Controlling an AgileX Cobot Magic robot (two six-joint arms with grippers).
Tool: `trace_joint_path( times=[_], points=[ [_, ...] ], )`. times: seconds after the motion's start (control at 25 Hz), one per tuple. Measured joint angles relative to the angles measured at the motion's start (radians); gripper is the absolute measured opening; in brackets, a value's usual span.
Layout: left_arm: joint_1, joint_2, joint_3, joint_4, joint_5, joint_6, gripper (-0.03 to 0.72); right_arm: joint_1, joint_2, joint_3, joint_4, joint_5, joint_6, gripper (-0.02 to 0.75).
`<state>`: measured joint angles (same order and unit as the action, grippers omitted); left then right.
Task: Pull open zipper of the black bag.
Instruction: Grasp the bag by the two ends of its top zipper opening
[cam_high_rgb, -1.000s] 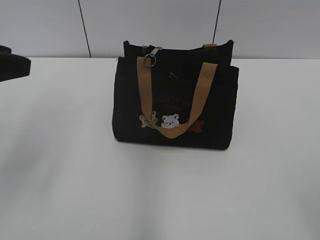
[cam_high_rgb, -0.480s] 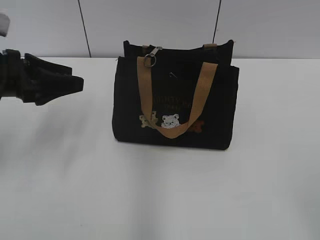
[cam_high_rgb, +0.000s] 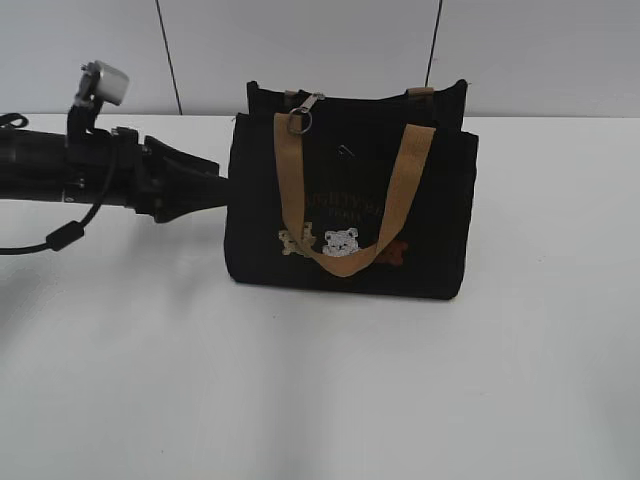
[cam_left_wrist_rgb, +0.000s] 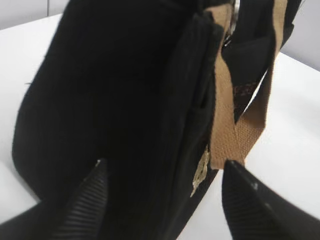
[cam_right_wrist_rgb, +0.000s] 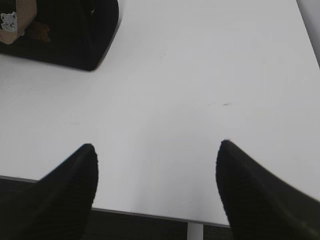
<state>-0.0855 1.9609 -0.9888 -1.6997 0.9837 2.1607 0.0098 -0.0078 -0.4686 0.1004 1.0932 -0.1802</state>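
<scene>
The black bag (cam_high_rgb: 350, 200) stands upright on the white table, its tan handles hanging over the front. At the top left of the bag hangs the silver zipper (cam_high_rgb: 301, 118) pull with its round ring. My left gripper (cam_high_rgb: 212, 182) reaches in level from the left, its tips right at the bag's left end. In the left wrist view the left gripper (cam_left_wrist_rgb: 164, 165) is open, with the black bag (cam_left_wrist_rgb: 110, 90) filling the gap between its fingers. My right gripper (cam_right_wrist_rgb: 156, 145) is open over bare table, well away from the black bag (cam_right_wrist_rgb: 75, 35).
A pale panelled wall (cam_high_rgb: 300, 50) rises behind the table. One tan handle (cam_left_wrist_rgb: 227, 125) hangs close to the left gripper's right finger. The table's front edge (cam_right_wrist_rgb: 150, 215) runs just under the right gripper. White tabletop (cam_high_rgb: 320, 390) stretches in front of the bag.
My left arm has come in from the left edge of the exterior view up to the bag's left end. The bag has not moved.
</scene>
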Motion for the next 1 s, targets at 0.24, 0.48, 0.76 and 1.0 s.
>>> trace_joint_path(
  times=[0.24,0.48,0.76,1.0],
  points=[
    [-0.065,0.089,-0.052,-0.005,-0.018,0.0,0.535,0.0,0.0,0.0,0.0,0.0,0.001,0.557],
    [-0.081,0.122,-0.064,-0.026,-0.041,0.0,0.379,0.0,0.0,0.0,0.0,0.0,0.001,0.557],
    [-0.084,0.122,-0.065,-0.03,-0.049,0.002,0.03,0.0,0.0,0.0,0.0,0.0,0.001,0.557],
    [-0.086,0.122,-0.065,-0.024,-0.032,-0.004,0.029,0.0,0.0,0.0,0.0,0.0,0.001,0.557]
  ],
)
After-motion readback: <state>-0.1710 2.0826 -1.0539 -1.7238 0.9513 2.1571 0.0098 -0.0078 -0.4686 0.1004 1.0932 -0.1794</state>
